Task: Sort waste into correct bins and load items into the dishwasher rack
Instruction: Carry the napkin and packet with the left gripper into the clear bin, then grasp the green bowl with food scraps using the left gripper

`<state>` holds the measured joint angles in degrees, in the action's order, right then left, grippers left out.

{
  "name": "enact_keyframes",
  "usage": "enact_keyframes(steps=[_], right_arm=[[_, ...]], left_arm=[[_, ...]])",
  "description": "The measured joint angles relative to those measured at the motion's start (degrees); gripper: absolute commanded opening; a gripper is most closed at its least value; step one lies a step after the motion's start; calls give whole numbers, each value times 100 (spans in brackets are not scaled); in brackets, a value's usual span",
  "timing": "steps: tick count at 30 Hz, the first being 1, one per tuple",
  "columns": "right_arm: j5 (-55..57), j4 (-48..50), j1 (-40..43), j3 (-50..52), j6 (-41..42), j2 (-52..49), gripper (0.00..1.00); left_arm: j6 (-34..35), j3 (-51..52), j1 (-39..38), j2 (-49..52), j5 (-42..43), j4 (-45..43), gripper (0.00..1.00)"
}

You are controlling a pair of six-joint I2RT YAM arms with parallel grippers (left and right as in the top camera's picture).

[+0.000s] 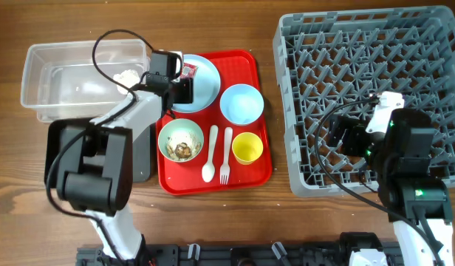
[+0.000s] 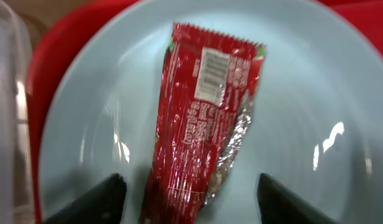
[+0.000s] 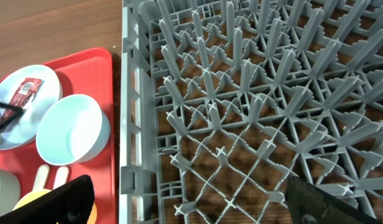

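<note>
Here, crinkled foil wrapper (image 2: 204, 124) lies on glossy plate (image 2: 303, 81).

Bright and even from above, soft shadows beside the rack (image 1: 360, 66) at the right edge of the bench. Pale shine on the clear tub (image 1: 65, 89) by the far left corner. Small white glints on the plate (image 2: 316, 143) up close. Blurry on the fingers in the left wrist view, fairly sharp on the wrapper (image 2: 204, 118) writing. Sharp on the pegs in the right wrist view, fuzzy on the dark fingers (image 3: 61, 202) down low.
</note>
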<state>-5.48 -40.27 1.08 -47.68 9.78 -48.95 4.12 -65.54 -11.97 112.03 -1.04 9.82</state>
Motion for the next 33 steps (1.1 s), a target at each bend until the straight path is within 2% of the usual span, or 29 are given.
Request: enact_keyframes(steps=[2,3,10,14,17,21,22,23,25,28,33], right_arm=[[-2,0,0,0,0,-2,100],[0,0,0,0,0,-2,100],[0,0,0,-2,0,-2,100],[0,2,0,-4,0,-2,100],[-2,0,0,-4,0,-2,100],[0,0,0,-4,0,-2,100],[0,0,0,-4,0,-2,100],[0,0,0,-4,0,-2,100],[-2,0,0,-4,0,-2,100],[0,0,0,-4,0,-2,100],[0,0,0,-4,0,-2,100]], left_arm=[[-66,0,0,94,-11,-39,22],[-52,0,0,96,-20,-20,4],[-48,2,0,-199,-15,144,4],[116,7,81,-1829,-155,522,3],[282,4,463,-2363,-227,658,4],[782,4,1322,-2326,-297,929,4],[870,4,1469,-2277,-319,955,16],[931,4,1600,-2201,-341,979,38],[1019,4,1729,-2020,-354,1078,40],[1088,4,1738,-1917,-363,1143,54],[1147,4,1648,-2072,-201,1432,54]])
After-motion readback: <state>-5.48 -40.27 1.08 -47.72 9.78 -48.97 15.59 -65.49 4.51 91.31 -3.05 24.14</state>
